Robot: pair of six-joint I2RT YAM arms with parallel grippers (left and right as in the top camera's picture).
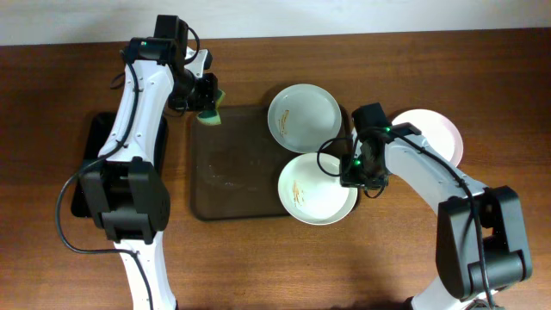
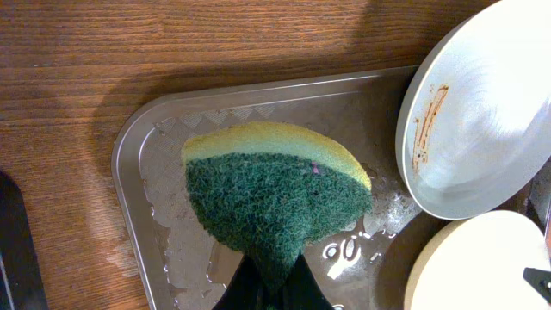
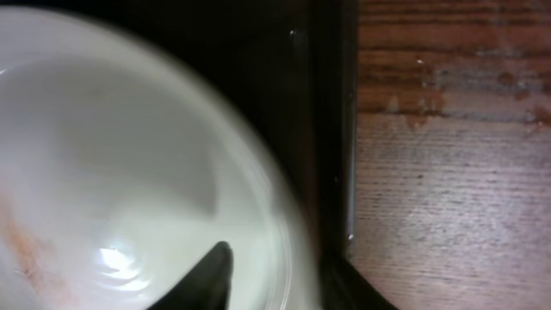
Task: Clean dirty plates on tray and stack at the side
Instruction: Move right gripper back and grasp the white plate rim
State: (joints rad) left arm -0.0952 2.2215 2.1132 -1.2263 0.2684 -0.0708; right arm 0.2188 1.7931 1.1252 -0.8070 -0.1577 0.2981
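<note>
Brown wood-grain tabletop (image 1: 258, 267) runs under everything, and the dark brown tray (image 1: 225, 185) lies at its middle between my two arms. My left gripper (image 1: 207, 102) hangs over the tray's far left corner, its fingers pressed together on a sponge (image 2: 271, 194) that is yellow foam on one side and green scouring pad on the other. From the left wrist, the green face is turned to the camera and the sponge bulges out above the pinch. Beads of water (image 2: 344, 250) lie on the bare tray floor just beside it. On the far right part of the tray sits the upper plate (image 1: 304, 117), white, with thin brownish-orange smears near its left edge, its edge overhanging the tray's rim. The lower plate (image 1: 314, 191), also white and smeared with orange, sits just in front of it on the tray's near right corner, the two rims close together. My right gripper (image 1: 360, 175) is at the right rim of this lower plate. The right wrist view is blurred: one dark fingertip (image 3: 211, 275) shows over the plate's inside and the rim passes beside it, but I cannot tell whether the fingers are clamped. A third plate (image 1: 435, 133), plain white, rests on the bare wood to the right, apart from the tray. A smaller black tray (image 1: 90, 138) lies at the left, partly under my left arm.
</note>
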